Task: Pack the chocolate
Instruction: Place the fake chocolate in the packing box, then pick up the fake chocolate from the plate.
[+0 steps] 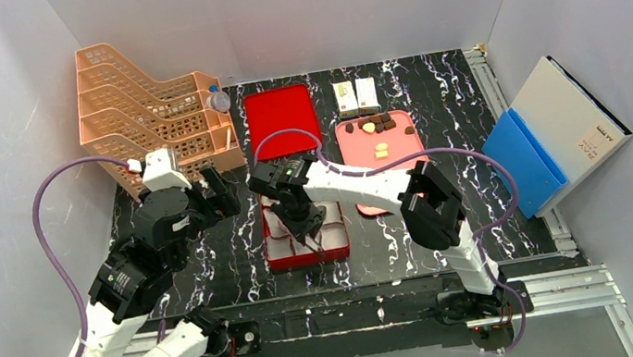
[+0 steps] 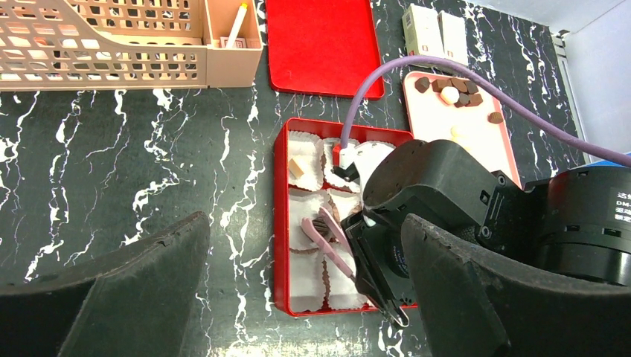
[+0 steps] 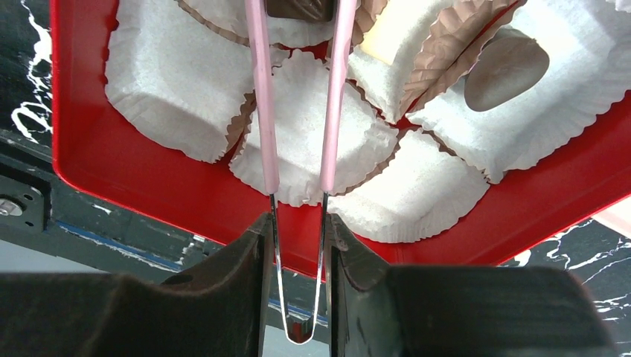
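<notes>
Chocolate piece (image 3: 299,7), dark brown and blocky, sits between the tips of pink tweezers (image 3: 262,111) at top centre. It is straight ahead of the right tool (image 3: 298,223), which is pressed onto them, above white crinkled paper cups (image 3: 305,134) in a red box (image 3: 111,171). Left tool (image 1: 219,192) is spread and farther off.

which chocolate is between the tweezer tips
The dark brown piece at the right wrist view's top edge, between the pink tweezers; the brown oval piece and the pale piece lie free in cups.
</notes>
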Controlling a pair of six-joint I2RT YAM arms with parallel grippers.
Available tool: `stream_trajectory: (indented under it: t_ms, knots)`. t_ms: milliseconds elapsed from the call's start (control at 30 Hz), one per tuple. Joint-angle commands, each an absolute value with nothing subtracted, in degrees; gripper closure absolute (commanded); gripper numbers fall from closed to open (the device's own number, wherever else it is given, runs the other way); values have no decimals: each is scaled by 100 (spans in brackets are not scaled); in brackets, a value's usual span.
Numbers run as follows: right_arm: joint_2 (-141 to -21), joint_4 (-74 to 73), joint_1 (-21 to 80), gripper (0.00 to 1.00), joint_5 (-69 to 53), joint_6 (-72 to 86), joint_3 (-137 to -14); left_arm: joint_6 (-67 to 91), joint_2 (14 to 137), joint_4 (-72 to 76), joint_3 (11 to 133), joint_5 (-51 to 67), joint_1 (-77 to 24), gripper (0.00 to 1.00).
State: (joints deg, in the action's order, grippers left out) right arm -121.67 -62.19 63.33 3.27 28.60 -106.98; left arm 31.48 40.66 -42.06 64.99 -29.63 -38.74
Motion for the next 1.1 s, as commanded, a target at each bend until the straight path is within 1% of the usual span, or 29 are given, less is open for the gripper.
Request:
stream_trajectory:
  t_ms: [0, 567, 700, 933, 1067]
  knots:
    - [-11707, -6042, 6302, 75, 446, 2936, -10633, 3074, 4082, -4254, 6616, -3093, -3892, 2]
    - [-11417, -5769, 6293, 70, 653, 2962, -10491, 3097, 4124, -4270, 6638, -3083, -3885, 2]
    - [-11425, -5725, 6293, 67, 622, 2953, -10462, 3111, 4129, -4274, 6632, -3076, -3886, 2]
    - [-11474, -5713, 6268, 63, 598, 2894, -10582, 3111, 4123, -4298, 6641, -3093, -3887, 1]
    - [-11487, -5705, 6263, 58, 572, 2866, -10624, 3111, 4127, -4306, 6647, -3093, -3890, 2]
